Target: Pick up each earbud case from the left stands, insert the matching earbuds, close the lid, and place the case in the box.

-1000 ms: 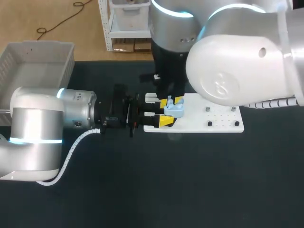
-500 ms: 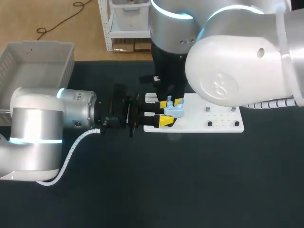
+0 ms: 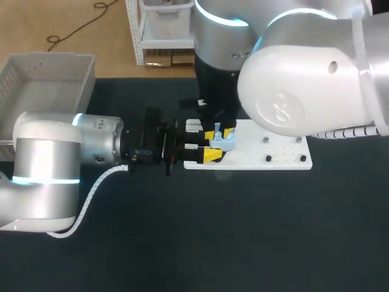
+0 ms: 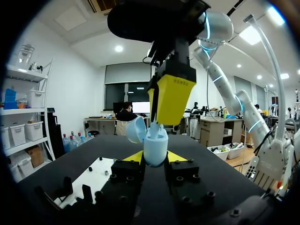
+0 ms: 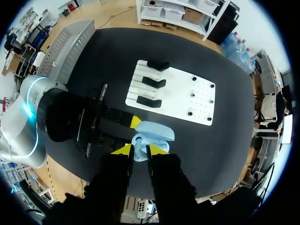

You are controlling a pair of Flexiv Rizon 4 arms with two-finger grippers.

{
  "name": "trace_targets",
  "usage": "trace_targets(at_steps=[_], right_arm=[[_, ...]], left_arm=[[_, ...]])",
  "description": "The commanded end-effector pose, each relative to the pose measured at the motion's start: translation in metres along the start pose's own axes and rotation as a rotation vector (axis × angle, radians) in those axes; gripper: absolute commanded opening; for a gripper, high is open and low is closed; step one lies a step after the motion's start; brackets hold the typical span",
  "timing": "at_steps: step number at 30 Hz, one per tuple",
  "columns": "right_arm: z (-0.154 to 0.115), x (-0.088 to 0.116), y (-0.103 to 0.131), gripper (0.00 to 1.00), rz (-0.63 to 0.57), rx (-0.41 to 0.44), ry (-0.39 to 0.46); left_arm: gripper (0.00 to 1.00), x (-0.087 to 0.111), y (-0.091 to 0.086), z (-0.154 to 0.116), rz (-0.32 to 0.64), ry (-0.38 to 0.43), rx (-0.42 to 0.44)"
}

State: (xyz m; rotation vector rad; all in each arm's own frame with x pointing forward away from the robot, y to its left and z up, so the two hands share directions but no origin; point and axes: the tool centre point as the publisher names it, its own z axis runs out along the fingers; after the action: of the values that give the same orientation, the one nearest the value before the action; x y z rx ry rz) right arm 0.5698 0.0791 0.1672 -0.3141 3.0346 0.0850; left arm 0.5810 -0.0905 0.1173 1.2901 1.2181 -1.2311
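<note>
Here the left gripper (image 4: pixel 155 157) pinches the open earbud case (image 4: pixel 155 144), the right gripper (image 5: pixel 141 150) just above it, holding an earbud.

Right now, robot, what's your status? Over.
Left jaws shut on open earbud case. Right jaws just above it, holding an earbud. White board nearby, not blocking.
</note>
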Motion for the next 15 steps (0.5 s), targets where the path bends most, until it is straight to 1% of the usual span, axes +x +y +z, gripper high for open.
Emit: trace_targets(at_steps=[1,15], right_arm=[[0.0011,0.0000,0.0001,0.00,-0.002,-0.003,0.002],[0.0030,-0.0028,-0.0004,0.00,-0.018,-0.006,0.017]], left_arm=[[0.00,0.0004,-0.0011,-0.0003,0.003,-0.003,-0.005],[0.00,0.0004,-0.0011,-0.0003,0.003,-0.003,-0.005]])
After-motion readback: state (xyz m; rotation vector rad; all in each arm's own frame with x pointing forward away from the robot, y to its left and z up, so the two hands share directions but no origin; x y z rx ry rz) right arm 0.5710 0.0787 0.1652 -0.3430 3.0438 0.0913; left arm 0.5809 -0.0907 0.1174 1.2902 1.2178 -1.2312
